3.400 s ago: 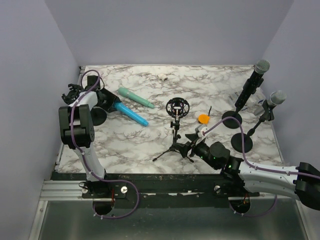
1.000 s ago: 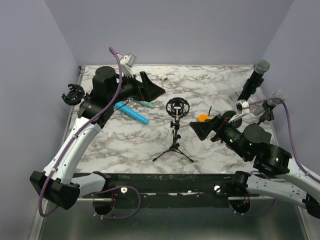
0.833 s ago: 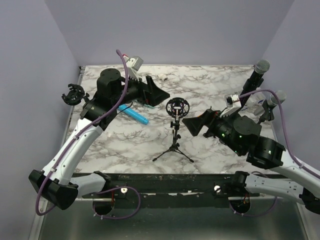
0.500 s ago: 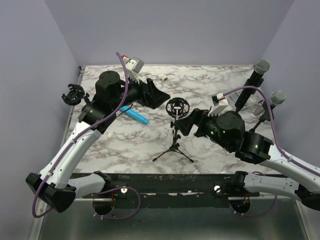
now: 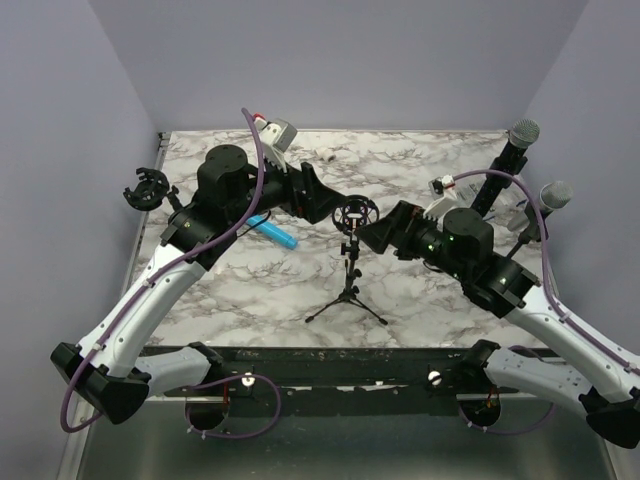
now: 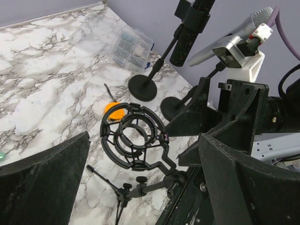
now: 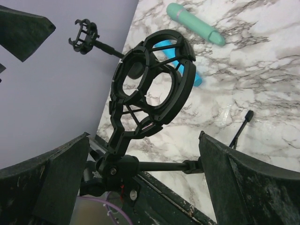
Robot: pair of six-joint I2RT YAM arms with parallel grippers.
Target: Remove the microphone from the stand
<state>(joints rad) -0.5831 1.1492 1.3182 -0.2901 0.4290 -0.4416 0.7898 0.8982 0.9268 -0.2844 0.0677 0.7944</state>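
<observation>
An empty black ring-shaped shock mount (image 5: 355, 213) tops a small tripod stand (image 5: 348, 290) at mid-table. My left gripper (image 5: 325, 200) hovers open just left of the ring, which shows between its fingers (image 6: 143, 140). On the ring's right my right gripper (image 5: 385, 232) is open too, with the ring and stand arm framed between its fingers (image 7: 144, 138). Neither touches it. At the far right, a black microphone (image 5: 510, 150) and a silver microphone (image 5: 548, 200) each sit in a round-base stand. A blue microphone (image 5: 272, 231) and a teal one (image 7: 194, 23) lie loose on the table.
A second shock mount (image 5: 147, 188) on its stand is at the left edge. An orange piece (image 6: 114, 110) and a clear plastic box (image 6: 131, 47) lie near the right-hand stands' round bases (image 6: 142, 87). Purple walls close in the marble table (image 5: 420, 160) on three sides.
Both arms have closed in on the central shock mount, the left gripper moving right and the right gripper moving mostly up. Both stayed open.
</observation>
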